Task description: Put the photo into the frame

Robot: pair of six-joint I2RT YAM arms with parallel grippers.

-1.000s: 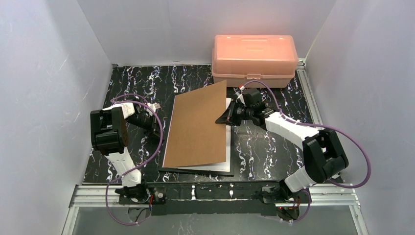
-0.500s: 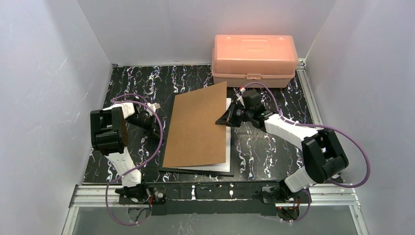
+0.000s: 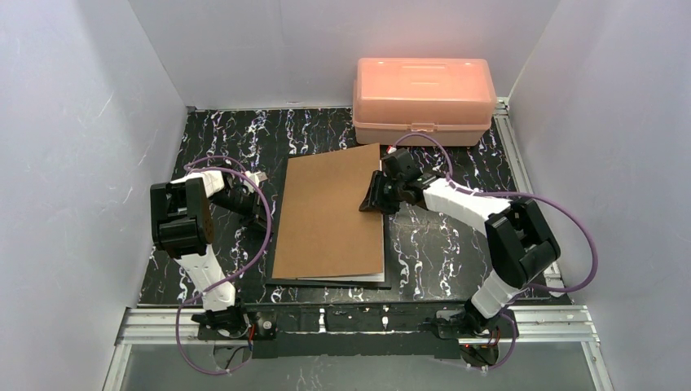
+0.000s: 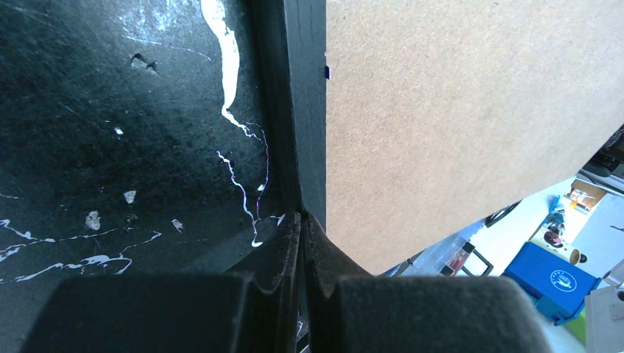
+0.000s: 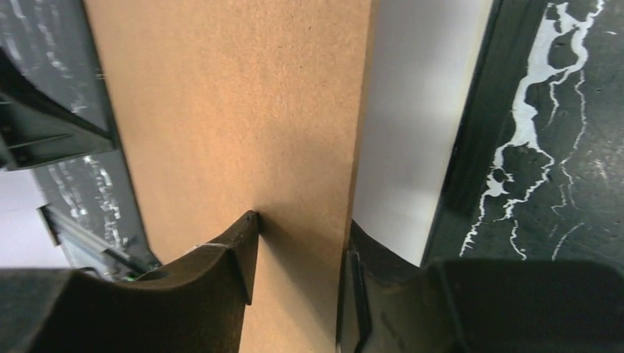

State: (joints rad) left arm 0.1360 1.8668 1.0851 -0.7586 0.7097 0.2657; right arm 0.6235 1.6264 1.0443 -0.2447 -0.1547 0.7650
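The black frame lies flat on the marble table, and its rail also shows in the wrist views. The brown backing board lies over it, its right edge still raised. The photo shows only as a white strip under the board's right edge, with a sliver along the near edge. My right gripper is open and straddles the board's right edge, one finger above it and one below. My left gripper is shut, its tips against the frame's left rail.
A pink plastic box stands at the back right, just behind my right arm. White walls close in the table on three sides. Bare marble table shows to the right of the frame.
My right jaws have opened and the board's raised right edge has dropped a little but is still up. The right wrist has shifted slightly left and back. The left arm has not moved.
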